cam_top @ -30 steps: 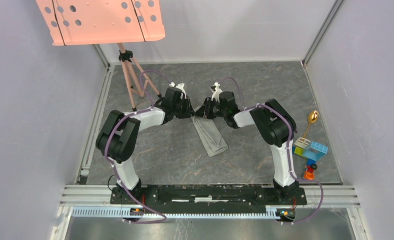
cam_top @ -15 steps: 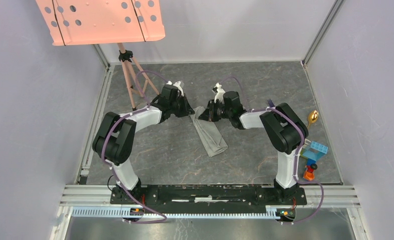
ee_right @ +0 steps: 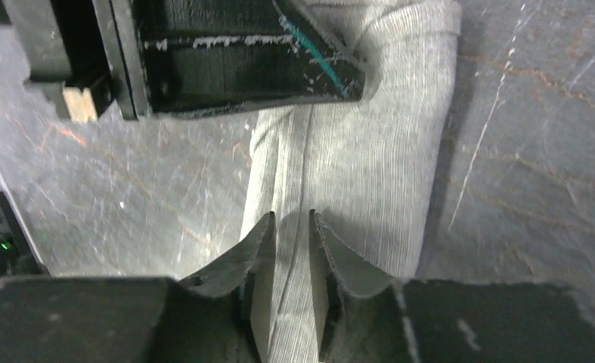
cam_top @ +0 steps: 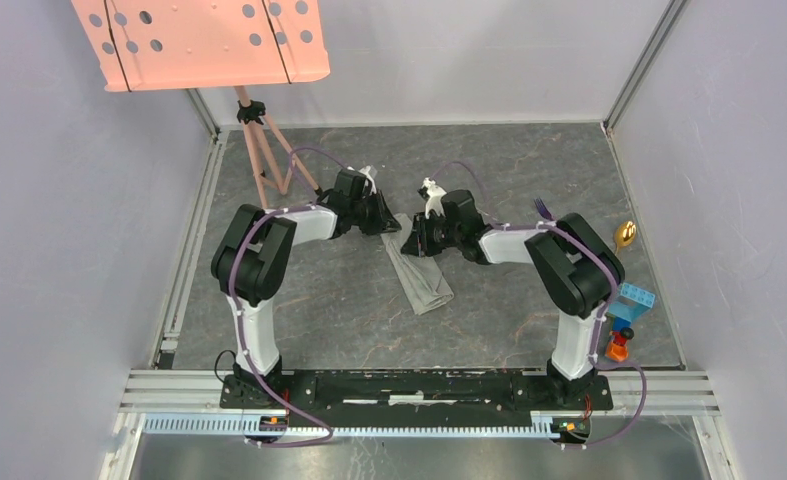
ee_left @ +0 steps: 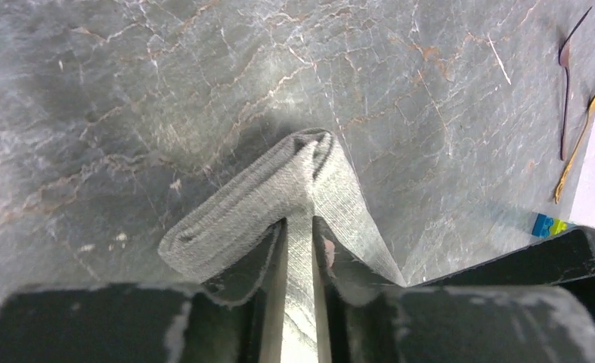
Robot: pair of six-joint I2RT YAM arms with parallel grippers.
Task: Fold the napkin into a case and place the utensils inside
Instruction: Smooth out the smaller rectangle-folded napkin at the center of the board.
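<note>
Folding is the step in hand; loading has not begun. On the bench the left arm and right arm reach forward and bend inward, elbows out, wrists meeting mid-bench over the far end of the napkin. The napkin lies as a narrow folded grey strip running back toward the bases. The left end effector is slightly open at a raised fold at that end. The right end effector is slightly open over the cloth just beside it. Judged next: lay the raised edge down squarely, keeping one end open for loading. The fork and spoon lie well apart to the right, untouched.
</note>
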